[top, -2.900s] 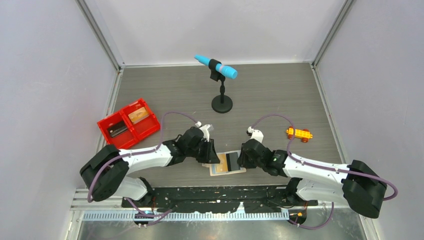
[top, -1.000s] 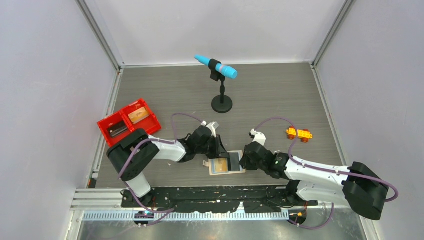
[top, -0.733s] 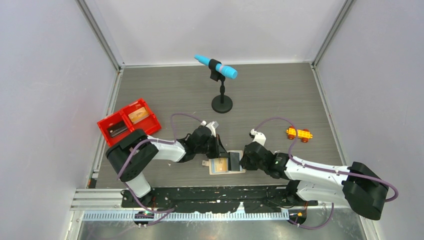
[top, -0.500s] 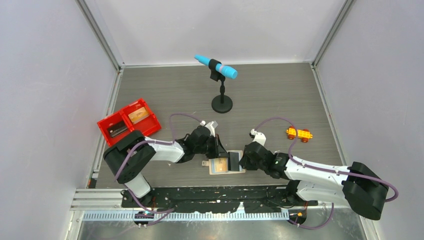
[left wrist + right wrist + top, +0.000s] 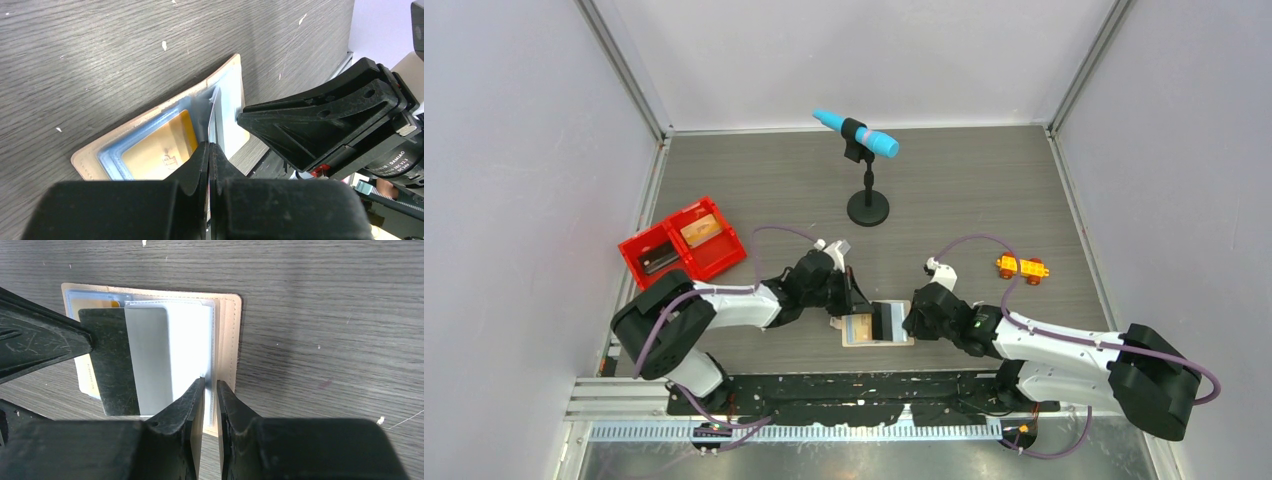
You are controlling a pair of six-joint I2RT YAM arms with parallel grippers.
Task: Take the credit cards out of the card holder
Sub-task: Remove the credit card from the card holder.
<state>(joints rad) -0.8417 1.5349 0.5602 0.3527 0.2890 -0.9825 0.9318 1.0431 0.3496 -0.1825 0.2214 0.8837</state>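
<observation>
Both arms lie low over the table (image 5: 964, 190), reaching in from the lower corners of the top view and meeting at lower centre. The left arm stretches out from the lower left with its forearm nearly level and its wrist angled to the right. The right arm mirrors it from the lower right, elbow down and wrist pointing left.

Between them is the card holder (image 5: 231, 345), lying open and flat on the wood grain. The left gripper (image 5: 208, 146) has its fingers pressed tight together on the edge of the dark card (image 5: 110, 365). That card stands partly up out of the sleeves, and half of its face glares grey. In the left wrist view it shows only as a thin sliver rising from the fingertips.

The right gripper (image 5: 210, 382) comes in at the bottom edge of its own view. Its fingers are nearly together, with the narrow gap still open over the rim of the clear plastic sleeve.

A tan-orange card (image 5: 160, 152) sits in its blue-edged pocket on the holder's other half.

A red tray (image 5: 724, 262) sits at the left. A blue microphone (image 5: 856, 133) is on its stand at upper centre. An orange toy car (image 5: 1022, 267) is off to the right, well apart from the arms.
</observation>
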